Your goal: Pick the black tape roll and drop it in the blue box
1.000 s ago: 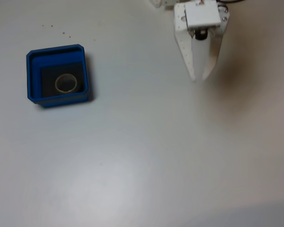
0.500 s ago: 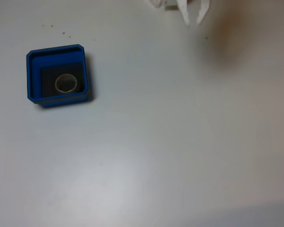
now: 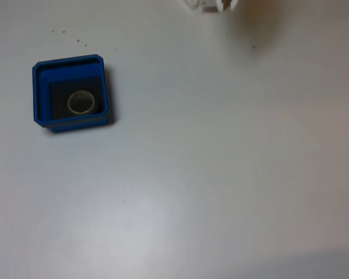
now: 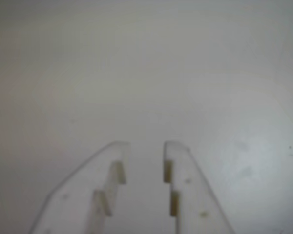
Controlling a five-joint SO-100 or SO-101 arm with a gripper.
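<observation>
Your tape roll [image 3: 81, 102] lies flat in the fixed view, with its hole facing up at the camera. It is round, so no side is longer than another. You can see its pale inner ring well, but the black part is hard to tell from the dark floor under it.

The roll sits inside the blue box [image 3: 70, 62], near the middle of the floor. The box stands on the left part of the white desk [image 3: 209, 174], and it holds nothing else.

In the fixed view your claw [image 3: 225, 4] is cut off by the top edge, well apart from the box. In the wrist view the claw [image 4: 145, 146] has a small gap between its two white fingers [image 4: 180, 161]. It holds nothing, and bare desk lies under it
</observation>
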